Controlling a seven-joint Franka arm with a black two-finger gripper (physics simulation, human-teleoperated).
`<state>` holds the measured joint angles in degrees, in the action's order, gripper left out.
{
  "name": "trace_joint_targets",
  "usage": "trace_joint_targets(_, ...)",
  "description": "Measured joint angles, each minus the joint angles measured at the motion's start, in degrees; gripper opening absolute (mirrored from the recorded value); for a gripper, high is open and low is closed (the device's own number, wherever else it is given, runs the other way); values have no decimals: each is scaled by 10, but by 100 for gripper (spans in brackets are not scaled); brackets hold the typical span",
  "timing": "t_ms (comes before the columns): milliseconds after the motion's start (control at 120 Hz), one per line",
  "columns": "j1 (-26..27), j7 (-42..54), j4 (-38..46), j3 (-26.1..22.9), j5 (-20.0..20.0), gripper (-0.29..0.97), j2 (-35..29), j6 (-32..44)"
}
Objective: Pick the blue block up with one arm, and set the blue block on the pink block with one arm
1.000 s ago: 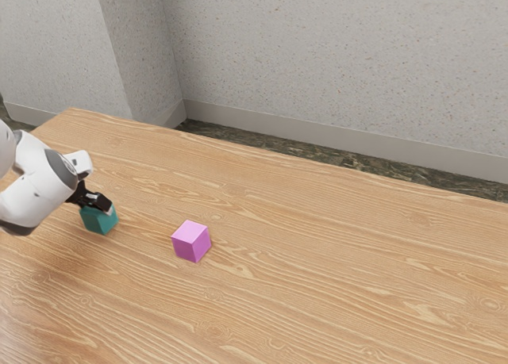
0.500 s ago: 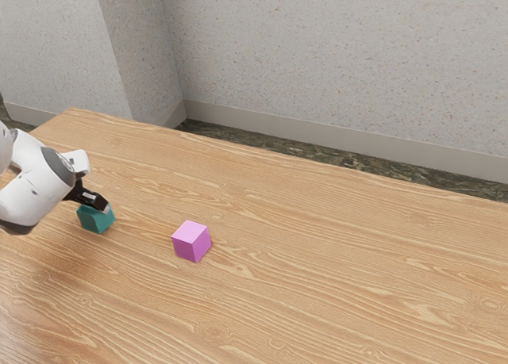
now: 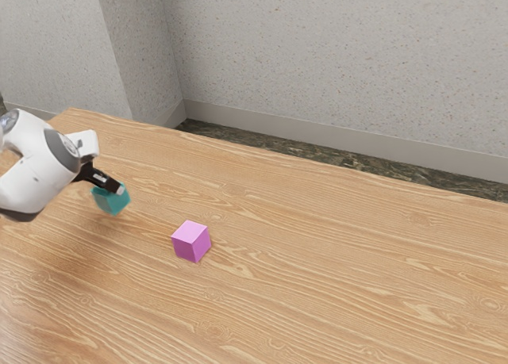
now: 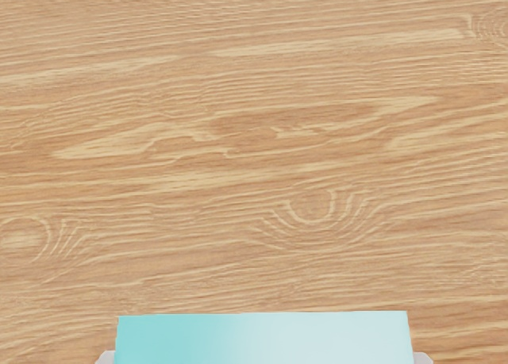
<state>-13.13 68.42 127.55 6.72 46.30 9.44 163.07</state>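
Above the grained wooden surface (image 3: 317,261), the smooth teal-blue cube (image 3: 116,203), clamped in the black hand (image 3: 111,191), has risen clear.

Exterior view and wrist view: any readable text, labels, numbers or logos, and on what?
None. No word, number or logo can be read on the blue block, pink block, arm, table or wall. All are plain surfaces.
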Motion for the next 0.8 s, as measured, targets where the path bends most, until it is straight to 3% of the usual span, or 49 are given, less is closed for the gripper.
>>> trace_joint_targets(225,64,-15,50,-1,1,31,-69,-1)
trace_joint_targets(800,189,-131,71,0,3,34,-84,-2)
